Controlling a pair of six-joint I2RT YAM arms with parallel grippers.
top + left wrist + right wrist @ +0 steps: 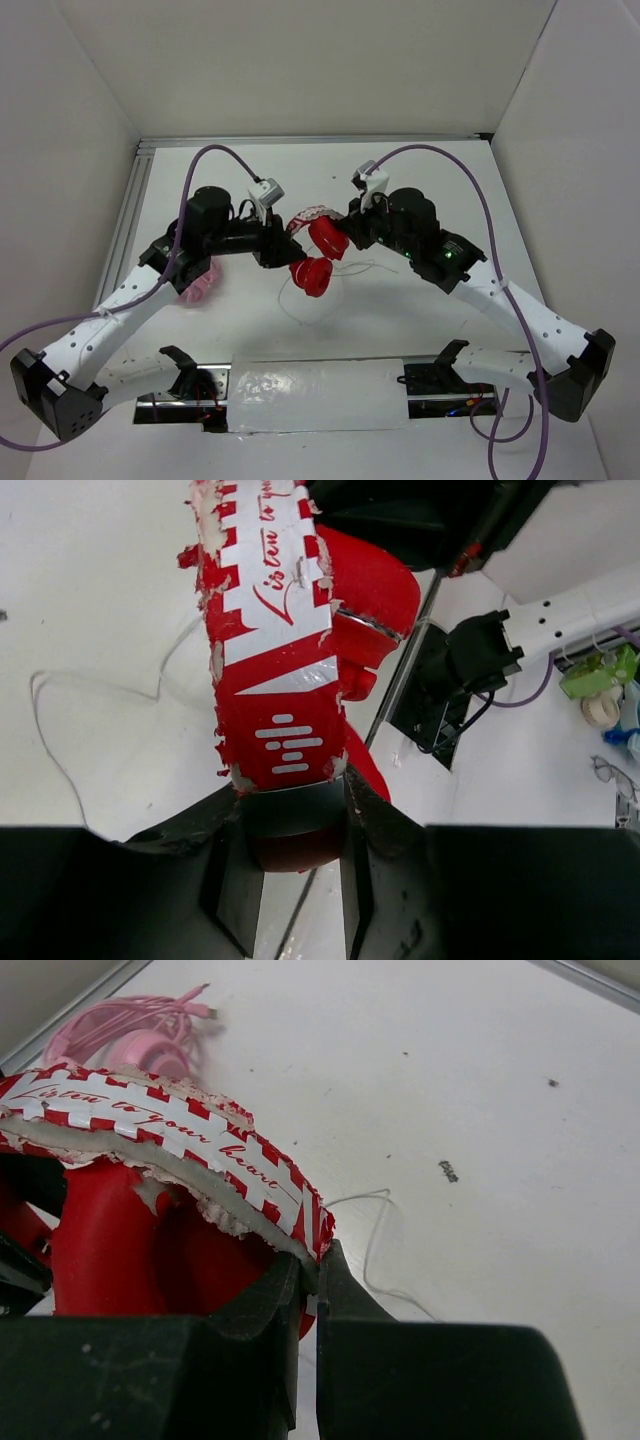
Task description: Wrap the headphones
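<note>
We hold the headphones over the middle of the desk, left hand clamped across the headband, right hand pinching its edge from 3 o'clock. The white cable lies loose toward 6 o'clock, unwound. We judge wrapping not yet begun; next, one hand must let go and grip the headphones again at the ear cup.

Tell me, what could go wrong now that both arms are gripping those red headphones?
1. The headphones have a headband whose printed skin is already flaking. The left gripper and right gripper both pinch it, so pulling could tear off more.
2. The white cable lies loose on the table, held by neither gripper. It might snag or tangle.
3. The pink headphones sit close under the left arm, which could knock them.
</note>
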